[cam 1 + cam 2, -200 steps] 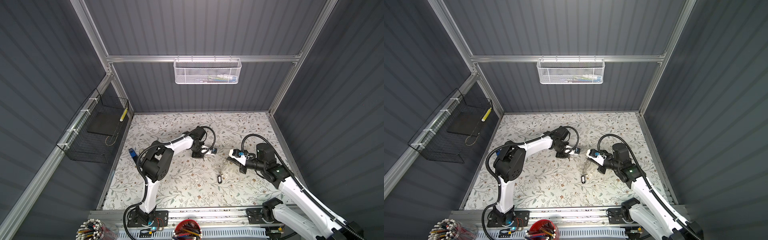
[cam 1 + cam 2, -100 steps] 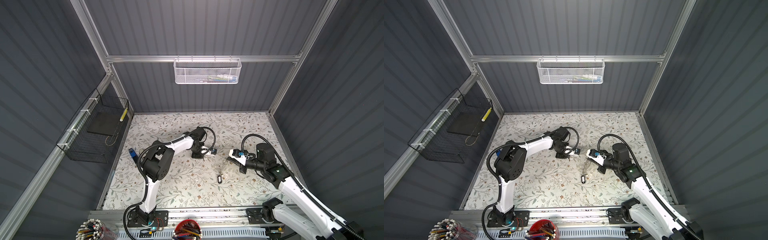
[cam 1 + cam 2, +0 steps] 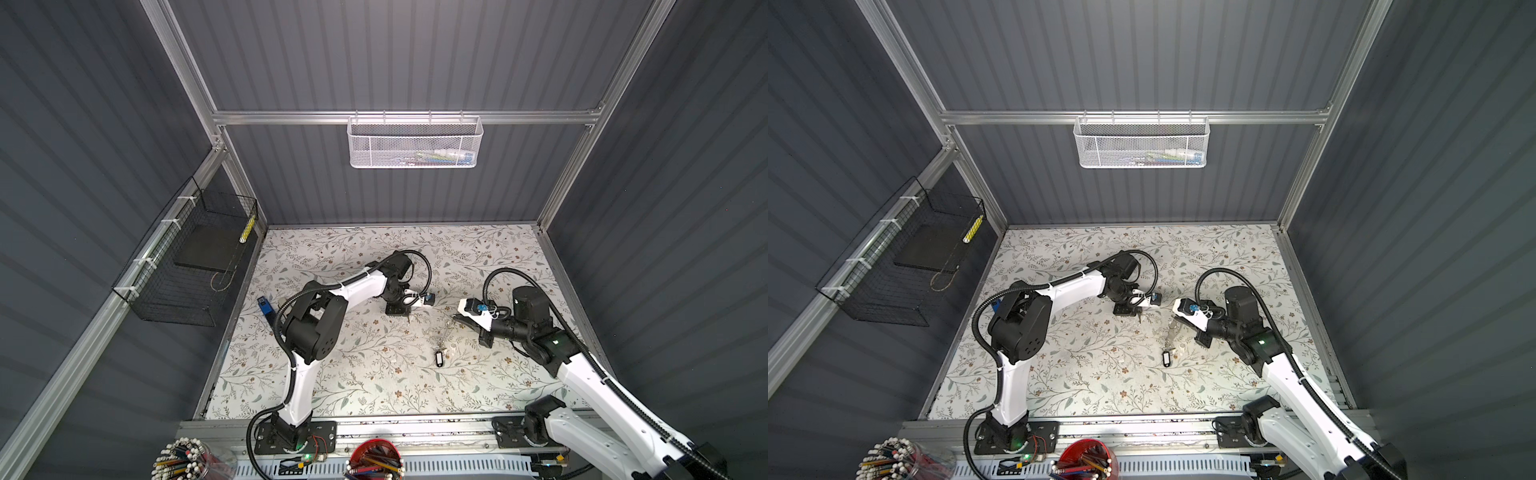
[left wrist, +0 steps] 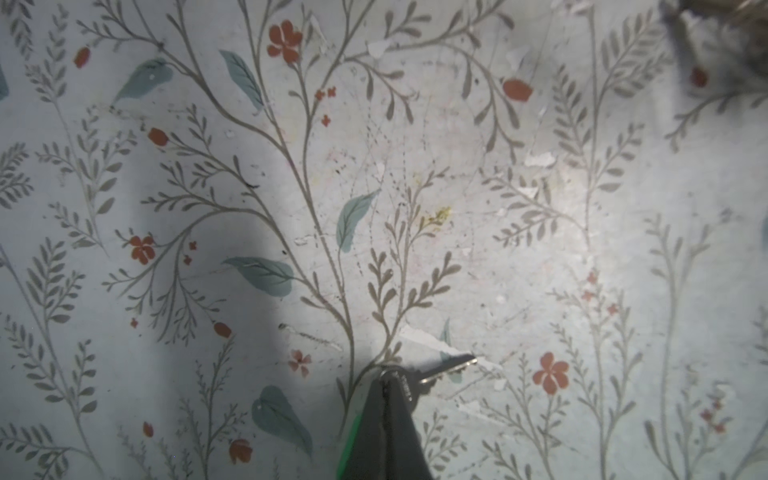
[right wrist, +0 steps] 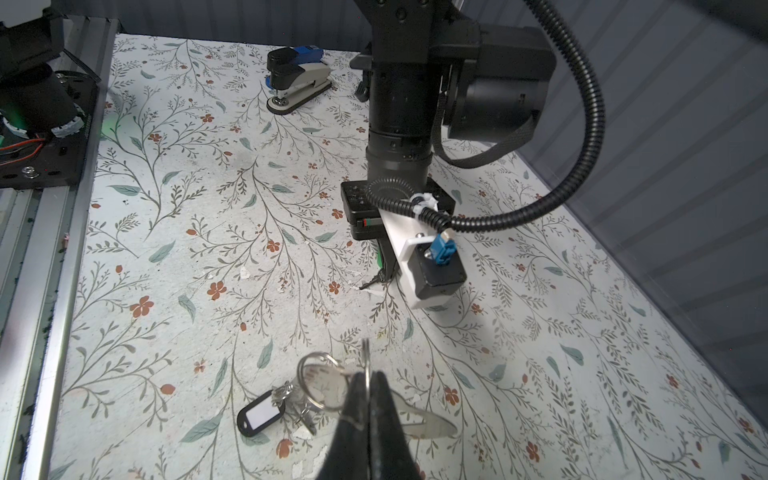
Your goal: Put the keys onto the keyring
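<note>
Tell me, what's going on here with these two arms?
The left gripper is shut on the green-tagged key, held close to the table. The right gripper is shut on a metal loop of the keyring. The black-tagged key lies on the table beside the keyring; whether it is attached is unclear. The green-tagged key is not yet on the keyring.

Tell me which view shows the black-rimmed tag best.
The right wrist view: the black-rimmed tag lies close and sharp, its pale window visible. In both top views it is a tiny dark spot. The left wrist view misses it.
</note>
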You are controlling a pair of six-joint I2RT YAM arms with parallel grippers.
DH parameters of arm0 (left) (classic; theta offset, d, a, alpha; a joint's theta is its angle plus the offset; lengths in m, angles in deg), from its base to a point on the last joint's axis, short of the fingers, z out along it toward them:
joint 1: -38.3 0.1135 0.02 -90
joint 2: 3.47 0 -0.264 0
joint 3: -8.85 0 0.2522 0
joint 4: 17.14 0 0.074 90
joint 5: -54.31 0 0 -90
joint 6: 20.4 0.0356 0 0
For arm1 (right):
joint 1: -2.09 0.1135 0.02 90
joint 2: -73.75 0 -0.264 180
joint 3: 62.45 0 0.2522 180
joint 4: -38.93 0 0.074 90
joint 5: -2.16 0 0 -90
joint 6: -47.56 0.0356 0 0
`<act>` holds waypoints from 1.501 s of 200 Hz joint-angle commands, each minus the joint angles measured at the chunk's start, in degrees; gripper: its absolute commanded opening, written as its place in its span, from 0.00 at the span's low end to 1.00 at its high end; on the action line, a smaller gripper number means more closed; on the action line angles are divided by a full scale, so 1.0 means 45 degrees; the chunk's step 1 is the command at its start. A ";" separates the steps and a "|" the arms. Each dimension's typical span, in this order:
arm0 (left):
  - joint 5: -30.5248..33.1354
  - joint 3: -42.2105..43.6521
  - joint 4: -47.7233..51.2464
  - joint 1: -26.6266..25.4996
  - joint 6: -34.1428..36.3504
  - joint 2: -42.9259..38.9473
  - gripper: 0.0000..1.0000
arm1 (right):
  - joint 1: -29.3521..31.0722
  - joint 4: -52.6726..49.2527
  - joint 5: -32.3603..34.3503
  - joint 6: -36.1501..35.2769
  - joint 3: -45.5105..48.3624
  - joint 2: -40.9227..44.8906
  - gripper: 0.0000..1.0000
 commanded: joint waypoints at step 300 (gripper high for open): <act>-0.8928 0.6928 -1.2630 0.0741 -1.3692 -0.7799 0.00 | 0.2013 -0.1118 0.1708 0.1866 -0.2634 -0.1223 0.00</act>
